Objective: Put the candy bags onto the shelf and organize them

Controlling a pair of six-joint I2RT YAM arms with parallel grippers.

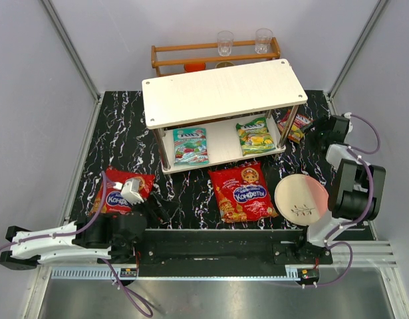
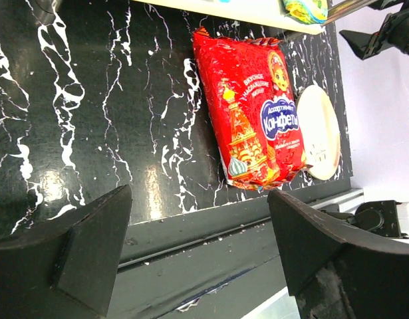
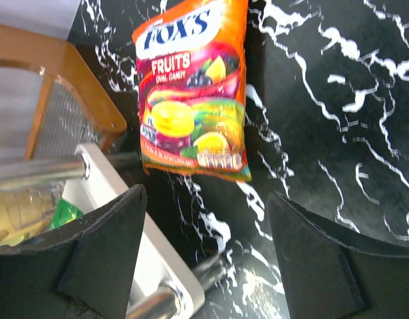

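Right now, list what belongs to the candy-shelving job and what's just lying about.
For the job: shelf, teal bag, green bag, orange bag, middle red bag, left red bag.
Lying about: plate, wooden rack, left glass, right glass.

Overhead view looking down, close wrist views, all sharing table (image 1: 191,193)
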